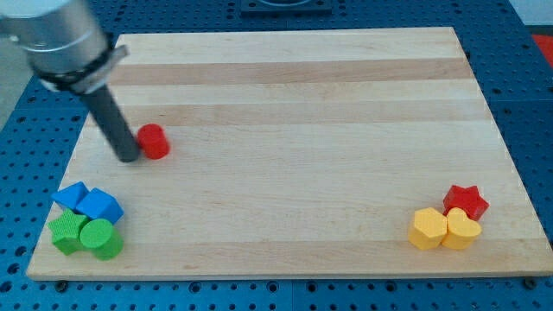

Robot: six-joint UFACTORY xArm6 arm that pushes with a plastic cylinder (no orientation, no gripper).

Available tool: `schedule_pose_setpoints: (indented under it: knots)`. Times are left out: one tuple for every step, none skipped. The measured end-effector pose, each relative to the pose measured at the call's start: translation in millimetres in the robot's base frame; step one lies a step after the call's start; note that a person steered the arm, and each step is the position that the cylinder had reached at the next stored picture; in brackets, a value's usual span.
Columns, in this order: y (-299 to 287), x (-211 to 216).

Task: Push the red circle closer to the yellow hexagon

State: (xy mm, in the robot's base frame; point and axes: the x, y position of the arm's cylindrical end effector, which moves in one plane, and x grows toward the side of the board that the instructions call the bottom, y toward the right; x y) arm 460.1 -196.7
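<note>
The red circle [154, 141] lies on the wooden board at the view's left. My tip [127, 157] rests on the board just to the left of the red circle, touching or nearly touching it. The yellow hexagon [429, 229] sits far off at the view's bottom right, close to the board's lower edge. The rod slopes up and left from the tip to the arm at the view's top left corner.
A yellow heart [462, 231] touches the hexagon's right side, with a red star [467, 201] just above them. At the view's bottom left are two blue blocks [89, 204], a green block [66, 231] and a green cylinder [102, 239].
</note>
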Motion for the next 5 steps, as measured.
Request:
schedule_pose_setpoints:
  knots:
    - [46.7,0.0]
    - [12.4,0.3]
    - [-26.6,-15.5]
    - [-3.6,-45.0]
    - [54.5,-42.6]
